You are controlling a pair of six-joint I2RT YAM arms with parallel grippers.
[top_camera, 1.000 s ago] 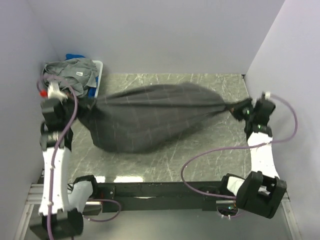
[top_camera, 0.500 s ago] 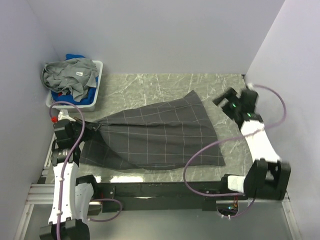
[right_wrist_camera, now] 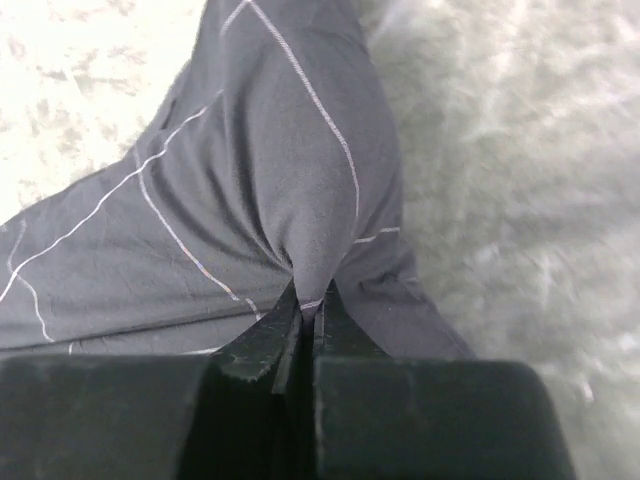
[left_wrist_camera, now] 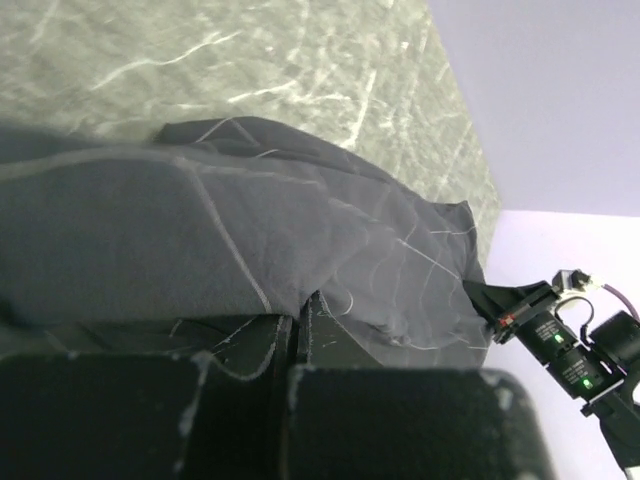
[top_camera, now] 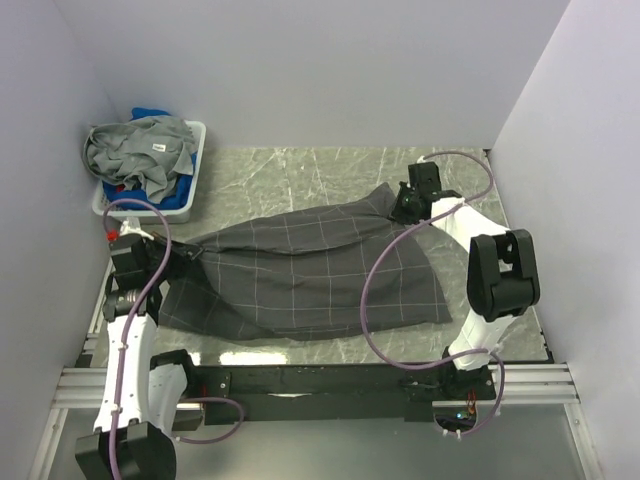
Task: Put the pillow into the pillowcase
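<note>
- Across the green marble table [top_camera: 300, 165], the pillowcase [top_camera: 300, 275] lies spread flat, charcoal cloth with a pale grid, reaching from the left arm's side to the right arm's.
- At its left end, the left gripper [top_camera: 183, 256] is pressed together on a bunched edge of the cloth. The wrist view shows fabric caught in the narrow slit between the dark jaws.
- At the far right corner, the right gripper [top_camera: 398, 207] pinches a fold of the same cloth, which rises to a small peak where the jaws meet.
- Over the near right part of the pillowcase, the right arm's purple cable [top_camera: 366, 300] hangs in a loop.
- Off in the far left corner, a white basket [top_camera: 197, 165] heaped with grey and blue clothes [top_camera: 140, 150] stands apart from the pillowcase.
</note>
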